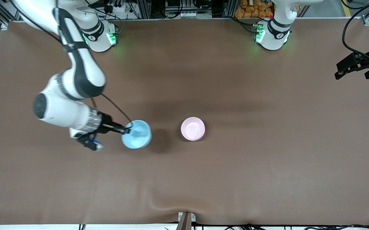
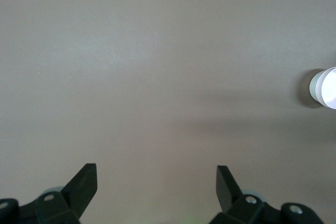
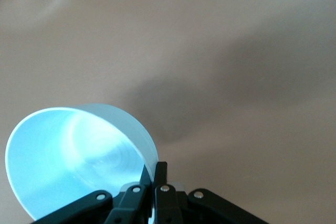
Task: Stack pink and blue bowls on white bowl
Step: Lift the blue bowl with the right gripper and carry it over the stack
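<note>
Right wrist view shows the right gripper (image 3: 156, 182) pinched on the rim of the blue bowl (image 3: 68, 156), one finger inside the wall and one outside. The bowl hangs tilted, its opening turned partly sideways, and below it there is only the bare table (image 3: 236, 51). In the front view the same gripper (image 1: 127, 128) holds the blue bowl (image 1: 137, 134) over the table, toward the right arm's end, and a dark shadow lies just beside it, so I judge that the bowl is lifted and not resting.

Near it, more to the middle of the table, stands the pink bowl (image 1: 193, 128), upright. A paler rim shows low at its side, so it seems to sit already in the white bowl, but I cannot tell this for sure. No separate white bowl is seen on the table.

The left gripper (image 1: 353, 67) waits near the table's edge at the left arm's end, fingers spread apart and empty. Its wrist view shows both fingers (image 2: 84, 184) wide open over plain cloth, with the pink bowl (image 2: 325, 87) far off.

By my judgement the task is about half done or more: the pink bowl looks placed, and the blue one must now be carried over it, levelled and lowered in.
</note>
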`<state>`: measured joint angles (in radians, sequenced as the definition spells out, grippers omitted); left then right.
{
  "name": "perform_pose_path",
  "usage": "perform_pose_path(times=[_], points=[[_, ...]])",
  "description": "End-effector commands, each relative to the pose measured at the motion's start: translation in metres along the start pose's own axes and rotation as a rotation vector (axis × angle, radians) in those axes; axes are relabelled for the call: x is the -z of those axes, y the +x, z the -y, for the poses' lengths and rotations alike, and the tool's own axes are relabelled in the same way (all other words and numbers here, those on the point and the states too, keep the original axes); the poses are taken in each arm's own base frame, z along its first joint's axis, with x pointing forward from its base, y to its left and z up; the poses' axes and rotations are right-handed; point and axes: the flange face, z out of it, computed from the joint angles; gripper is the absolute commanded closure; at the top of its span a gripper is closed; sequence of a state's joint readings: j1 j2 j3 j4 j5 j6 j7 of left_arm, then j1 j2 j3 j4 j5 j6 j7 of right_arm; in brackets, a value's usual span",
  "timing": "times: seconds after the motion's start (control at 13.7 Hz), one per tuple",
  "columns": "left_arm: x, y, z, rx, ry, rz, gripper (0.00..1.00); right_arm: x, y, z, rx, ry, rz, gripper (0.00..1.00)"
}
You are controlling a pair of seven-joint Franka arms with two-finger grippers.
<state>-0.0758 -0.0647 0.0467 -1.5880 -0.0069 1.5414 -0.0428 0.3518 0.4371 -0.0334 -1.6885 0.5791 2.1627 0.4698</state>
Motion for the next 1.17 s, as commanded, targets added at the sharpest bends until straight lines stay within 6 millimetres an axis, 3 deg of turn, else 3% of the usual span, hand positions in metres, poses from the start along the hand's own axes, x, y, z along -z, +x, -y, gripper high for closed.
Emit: perform_pose_path(times=[0.0,0.29,0.58,0.87,1.09], points=[[0.005,0.0,0.001,0.005,0.003,0.012,0.0,-0.032,-0.007,0.016,-0.088,0.042,0.006,1.0],[0.006,0.0,0.001,0.003,0.002,0.012,0.0,-0.081,-0.029,0.042,-0.131,0.06,-0.037,1.0],[0.006,0.0,0.0,0.002,0.002,0.012,0.0,-0.126,-0.07,0.08,-0.144,0.047,-0.039,1.0],[0.005,0.0,-0.001,0.0,0.0,0.015,0.0,-0.166,-0.103,0.091,-0.16,0.039,-0.059,1.0],[0.0,0.003,-0.003,-0.002,0.0,0.024,0.0,-0.185,-0.116,0.081,-0.158,0.002,-0.049,1.0]])
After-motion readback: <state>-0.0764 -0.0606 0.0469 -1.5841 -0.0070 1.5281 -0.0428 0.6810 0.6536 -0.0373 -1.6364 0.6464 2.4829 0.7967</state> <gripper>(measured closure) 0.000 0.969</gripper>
